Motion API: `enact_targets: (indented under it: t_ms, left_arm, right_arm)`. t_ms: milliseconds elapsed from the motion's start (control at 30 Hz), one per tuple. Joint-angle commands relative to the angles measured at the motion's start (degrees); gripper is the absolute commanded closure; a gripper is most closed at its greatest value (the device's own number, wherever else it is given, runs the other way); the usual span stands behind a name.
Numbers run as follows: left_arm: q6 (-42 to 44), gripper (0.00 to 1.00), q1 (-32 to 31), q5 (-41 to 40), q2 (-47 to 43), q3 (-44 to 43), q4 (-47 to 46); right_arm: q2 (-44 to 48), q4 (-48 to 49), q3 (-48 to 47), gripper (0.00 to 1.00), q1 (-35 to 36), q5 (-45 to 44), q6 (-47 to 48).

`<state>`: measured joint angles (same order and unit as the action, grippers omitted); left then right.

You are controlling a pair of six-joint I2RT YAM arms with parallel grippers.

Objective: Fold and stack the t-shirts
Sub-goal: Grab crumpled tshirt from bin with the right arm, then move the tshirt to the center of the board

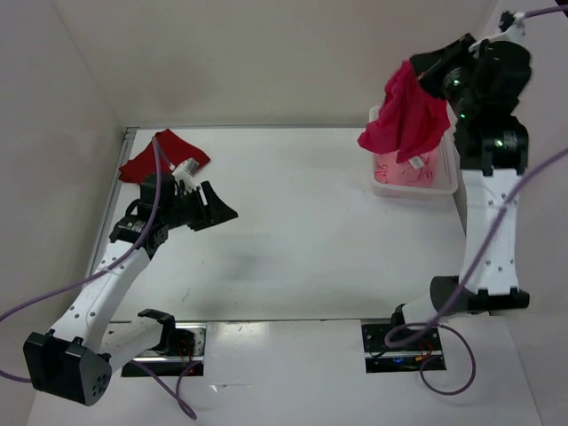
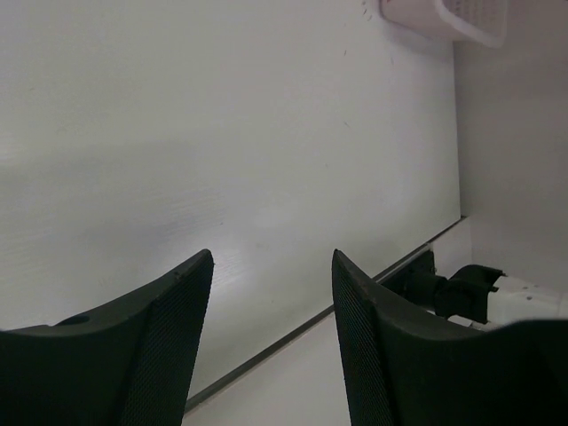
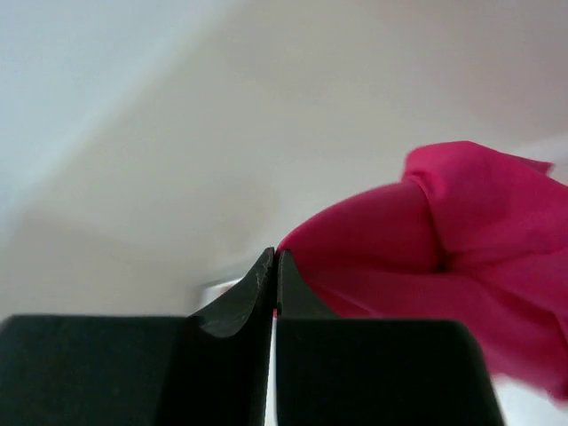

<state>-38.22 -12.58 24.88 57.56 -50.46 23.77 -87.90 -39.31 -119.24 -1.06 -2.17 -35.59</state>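
My right gripper is shut on the bright crimson t-shirt and holds it in the air above the white basket; the cloth hangs bunched, its lower end over the basket. In the right wrist view the crimson cloth is pinched between the closed fingertips. The light salmon pink t-shirt lies in the basket. The dark red t-shirt lies folded at the table's far left corner. My left gripper is open and empty over the table, just right of the dark red t-shirt; its fingers show only bare table.
The white table is boxed in by white walls at the back and both sides. The basket's corner also shows at the top of the left wrist view. Purple cables trail from both arms.
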Motion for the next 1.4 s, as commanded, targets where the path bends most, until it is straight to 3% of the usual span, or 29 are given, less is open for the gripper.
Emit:
enact_targets:
  t_ms: [0, 133, 267, 467, 567, 667, 767, 900, 1100, 1267, 1333, 1367]
  left_arm:
    - [-3.0, 0.36, 0.9, -1.9, 0.4, -3.6, -1.7]
    - [-3.7, 0.35, 3.4, -5.0, 1.0, -6.5, -0.9]
    - [-2.3, 0.32, 6.9, -8.2, 1.6, -11.1, 2.2]
    - [-1.7, 0.30, 9.8, -8.8, 1.6, -13.5, 3.3]
    - [-1.7, 0.29, 10.4, -7.9, 1.6, -10.8, 2.7]
    - [-1.2, 0.32, 10.4, -6.0, 1.6, -6.7, 1.2]
    - [0.0, 0.35, 10.4, -5.5, 1.0, -4.0, 1.2]
    - [1.2, 0.38, 9.9, -5.5, 0.4, -2.8, 1.7]
    - [0.7, 0.40, 4.2, -6.7, 0.4, 2.1, 2.2]
    - [-0.5, 0.44, -2.9, -9.1, 1.6, 2.2, 0.1]
    - [-1.9, 0.45, -5.9, -9.8, 3.8, 0.4, -0.6]
    - [-2.4, 0.45, -10.6, -11.8, 4.6, -0.6, -1.3]
  right_arm:
    - [5.5, 6.1, -8.7, 1.00, 2.6, 23.3, -4.3]
    - [8.4, 13.9, -10.2, 1.00, 4.4, 37.9, -13.7]
    - [12.8, 15.5, -4.0, 1.00, 6.5, 39.5, -16.8]
    - [18.9, 21.1, 31.3, 1.00, 12.7, 35.2, -15.5]
    - [18.0, 23.8, 43.3, 1.00, 16.3, 34.2, -13.5]
    - [15.6, 25.9, 49.7, 1.00, 23.2, 29.5, -12.1]
    - [12.5, 26.0, 50.2, 1.00, 29.1, 24.1, -11.3]
    - [8.1, 26.7, 47.9, 1.00, 31.7, 20.9, -11.3]
    - [6.9, 24.1, 43.5, 1.00, 31.1, 12.8, -9.5]
    - [6.9, 20.4, 43.0, 0.56, 30.6, 10.1, -8.1]
    - [8.8, 18.1, 44.6, 0.52, 30.6, 5.8, -6.9]
    - [10.1, 17.3, 47.7, 0.49, 30.1, 4.2, -6.9]
